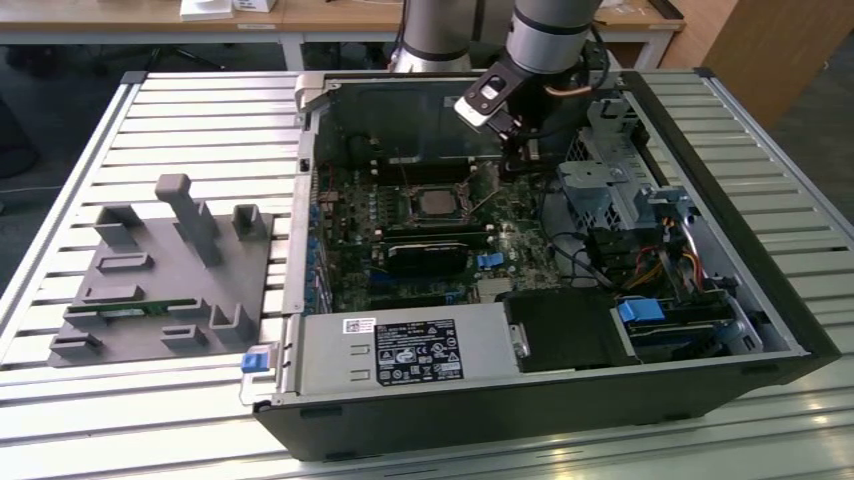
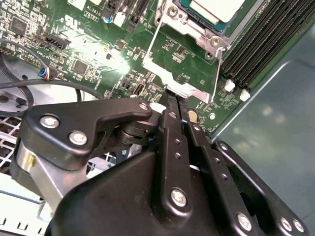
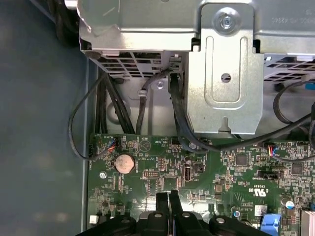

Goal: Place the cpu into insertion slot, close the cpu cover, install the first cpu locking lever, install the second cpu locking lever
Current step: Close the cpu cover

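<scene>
The cpu lies flat in the insertion slot, its silver face up; the exterior view shows the cpu at the middle of the green board. The cpu cover, a thin silvery frame, stands swung open off the slot, and the board shows through its window. My gripper is shut, fingertips together at the cover's free edge, apparently touching it. In the exterior view the gripper hangs low inside the case, toward that view's right of the slot. The first wrist view has the shut gripper just above the board.
Long black memory slots run beside the socket. A metal drive cage with black cables stands close to the arm. The power supply fills the case's near side. A grey fixture block sits on the slatted table.
</scene>
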Robot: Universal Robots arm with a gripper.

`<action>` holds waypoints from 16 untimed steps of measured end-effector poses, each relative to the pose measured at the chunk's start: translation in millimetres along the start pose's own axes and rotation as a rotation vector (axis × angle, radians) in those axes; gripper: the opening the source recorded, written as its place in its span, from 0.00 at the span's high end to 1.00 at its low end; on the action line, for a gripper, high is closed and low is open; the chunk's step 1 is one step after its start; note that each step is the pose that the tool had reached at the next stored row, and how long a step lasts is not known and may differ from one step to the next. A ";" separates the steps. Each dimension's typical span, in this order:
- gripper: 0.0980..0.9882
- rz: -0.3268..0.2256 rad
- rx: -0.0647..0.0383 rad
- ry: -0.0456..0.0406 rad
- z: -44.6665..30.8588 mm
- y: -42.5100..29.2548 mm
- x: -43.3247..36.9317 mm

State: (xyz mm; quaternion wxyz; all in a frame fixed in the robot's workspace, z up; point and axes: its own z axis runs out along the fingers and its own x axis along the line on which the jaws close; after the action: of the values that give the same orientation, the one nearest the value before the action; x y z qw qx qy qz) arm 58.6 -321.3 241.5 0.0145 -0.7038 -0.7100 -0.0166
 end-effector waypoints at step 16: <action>0.94 0.000 0.000 0.0000 0.0 -6.4 0.1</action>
State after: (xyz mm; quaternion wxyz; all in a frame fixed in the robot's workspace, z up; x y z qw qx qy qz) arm 52.2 -321.3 241.5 0.0145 -0.7038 -0.7100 -0.0166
